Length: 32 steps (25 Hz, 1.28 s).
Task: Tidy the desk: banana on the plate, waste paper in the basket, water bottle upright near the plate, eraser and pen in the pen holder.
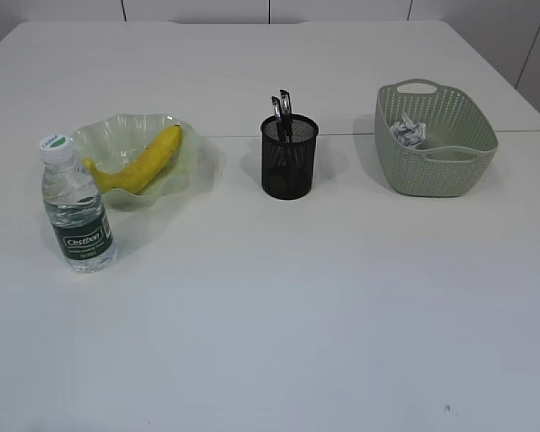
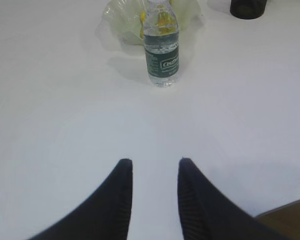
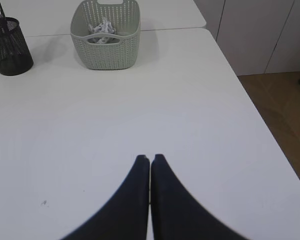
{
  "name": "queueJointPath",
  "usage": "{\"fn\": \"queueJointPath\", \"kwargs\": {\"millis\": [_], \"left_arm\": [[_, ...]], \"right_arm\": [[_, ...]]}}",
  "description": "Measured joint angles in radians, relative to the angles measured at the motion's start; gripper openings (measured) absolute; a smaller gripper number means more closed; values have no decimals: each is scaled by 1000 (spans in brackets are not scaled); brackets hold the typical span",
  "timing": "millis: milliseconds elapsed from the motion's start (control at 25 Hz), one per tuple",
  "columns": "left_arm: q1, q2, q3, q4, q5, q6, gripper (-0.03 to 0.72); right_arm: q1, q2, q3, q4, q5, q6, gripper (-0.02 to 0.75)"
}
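Table point(image 1: 279, 324): white. The near half is bare, with wide open room from 4 through 8 o'clock of the holder. A seam between two tabletops runs across behind the objects. In the right wrist view the table's right edge falls away to brown floor at 3 o'clock.

Plate point(image 1: 191, 153): pale green, wavy rim, at far left. Banana point(image 1: 144, 162) lies in it, tip toward 1 o'clock.

Bottle point(image 1: 76, 211): upright, cap on, green label, just beside the plate at its 7 o'clock; whether it touches the rim cannot be told.

Holder point(image 1: 289, 162): black mesh, centre of the table, well apart from the plate and basket. Two pens stand in it, clips poking above the rim. Eraser not discernible through the mesh.

Basket point(image 1: 436, 162): grey-green, perforated wall, at 3 o'clock of the holder. Paper point(image 1: 409, 131), crumpled, lies inside at its left side.

Left gripper point(image 2: 155, 162): fingers apart, nothing between them, above bare table; bottle at its 12 o'clock.

Right gripper point(image 3: 150, 159): fingers pressed together, empty, above bare table; basket near its 11 o'clock.
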Motion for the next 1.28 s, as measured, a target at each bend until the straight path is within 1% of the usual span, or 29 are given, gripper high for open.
{"fn": "queueJointPath", "kwargs": {"millis": [280, 360, 1280], "left_arm": [[123, 0, 0, 0, 0, 0, 215], [145, 0, 0, 0, 0, 0, 215], [152, 0, 0, 0, 2, 0, 215]], "right_arm": [[0, 0, 0, 0, 0, 0, -12], [0, 0, 0, 0, 0, 0, -12], [0, 0, 0, 0, 0, 0, -12]]}}
